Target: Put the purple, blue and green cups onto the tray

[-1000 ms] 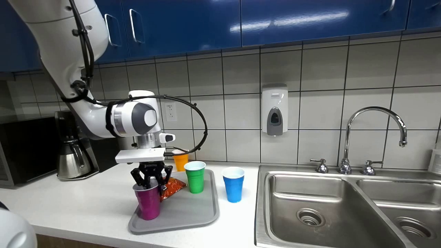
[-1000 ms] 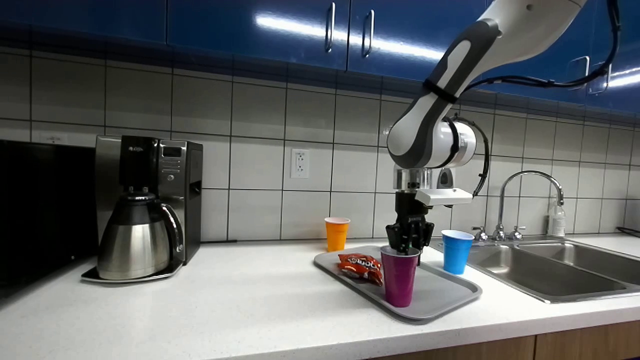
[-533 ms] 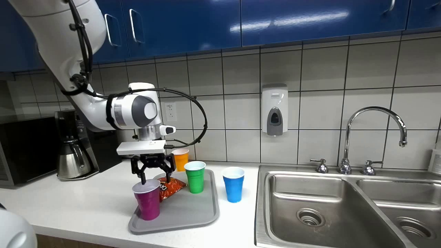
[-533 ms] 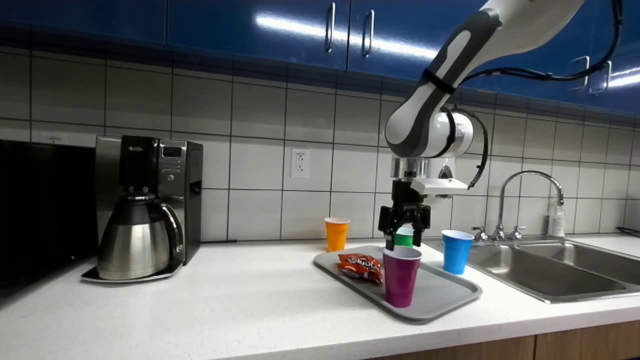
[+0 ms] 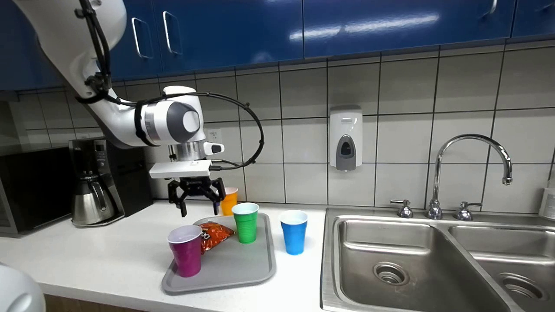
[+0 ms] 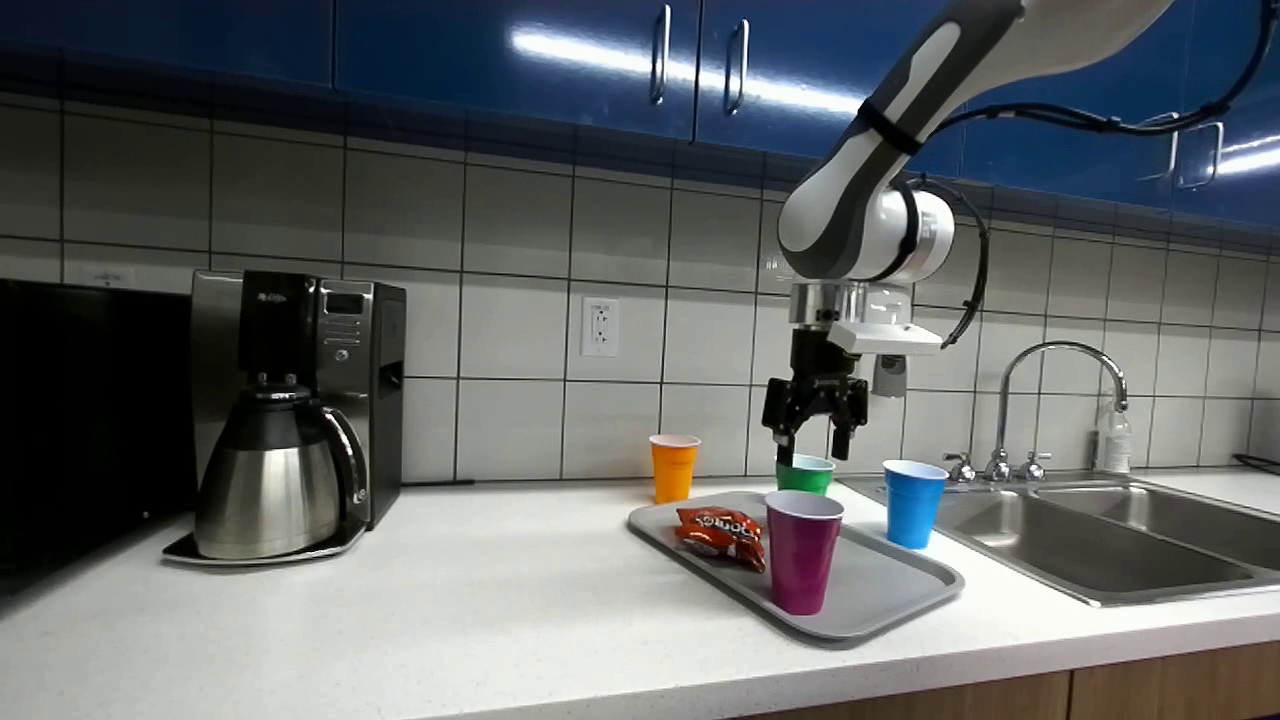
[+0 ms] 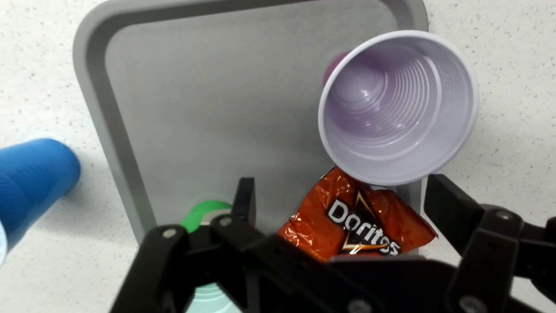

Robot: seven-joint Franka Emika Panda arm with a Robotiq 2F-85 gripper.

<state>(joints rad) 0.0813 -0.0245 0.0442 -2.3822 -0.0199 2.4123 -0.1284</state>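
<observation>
The tool [image 5: 200,212] hangs spread wide; the purple cup [image 5: 186,256] stands on the tray [image 5: 243,265] below.

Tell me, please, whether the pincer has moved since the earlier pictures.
Yes, upward: in an exterior view the pincer has risen against the tiled wall and hangs open, clear of the purple cup.

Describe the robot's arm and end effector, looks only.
The arm is white and rounded with dark grey panels, ringed by black bands; black cables run along it and loop out. A silver collar and flat white plate sit above the black end effector, which has two angular, jointed fingers.
</observation>
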